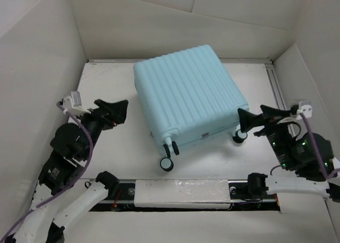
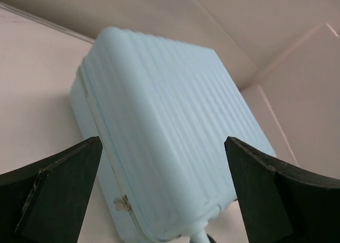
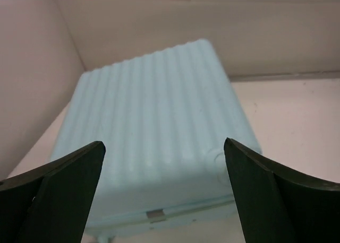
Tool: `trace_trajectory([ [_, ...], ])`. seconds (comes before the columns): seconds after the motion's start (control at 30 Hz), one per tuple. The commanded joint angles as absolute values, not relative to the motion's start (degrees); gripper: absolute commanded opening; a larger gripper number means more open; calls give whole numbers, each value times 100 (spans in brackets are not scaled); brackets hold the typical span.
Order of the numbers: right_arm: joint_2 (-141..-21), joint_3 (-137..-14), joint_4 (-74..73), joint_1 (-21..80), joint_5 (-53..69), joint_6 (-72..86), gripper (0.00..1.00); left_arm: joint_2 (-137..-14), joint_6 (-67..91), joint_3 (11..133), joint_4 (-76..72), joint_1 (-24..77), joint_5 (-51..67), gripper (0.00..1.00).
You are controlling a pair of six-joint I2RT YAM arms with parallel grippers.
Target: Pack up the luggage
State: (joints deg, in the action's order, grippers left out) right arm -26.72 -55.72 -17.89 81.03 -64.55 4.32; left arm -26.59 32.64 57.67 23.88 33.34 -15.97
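The luggage (image 1: pixel 188 97) is a pale aqua ribbed hard-shell suitcase. It lies flat and closed in the middle of the table, its caster wheels (image 1: pixel 167 164) toward the near edge. My left gripper (image 1: pixel 121 113) hovers open just left of its left side, touching nothing. My right gripper (image 1: pixel 241 121) is open by the near right corner, close to the right wheel (image 1: pixel 239 137). In the left wrist view the luggage (image 2: pixel 159 94) fills the space beyond the open gripper (image 2: pixel 162 147), and a zipper pull (image 2: pixel 123 203) shows on its side. The right wrist view shows the luggage (image 3: pixel 154 94) beyond the open gripper (image 3: pixel 164 147).
White cardboard walls (image 1: pixel 42 57) enclose the table on the left, back and right. A black rail with a white padded strip (image 1: pixel 180 190) runs along the near edge between the arm bases. Bare table (image 1: pixel 106 78) shows left of the suitcase.
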Motion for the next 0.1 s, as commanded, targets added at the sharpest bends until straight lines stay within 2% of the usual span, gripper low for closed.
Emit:
trace_trajectory([
  [0.0,-2952,-6668,-976,7998,-7057,-632,100,-3513,3146,6984,2696,3357,-2329,100],
  [0.07,-3328,-7738,-976,7998,-7207,-1095,100,-4320,3172,7869,3125,3357,-2329,100],
])
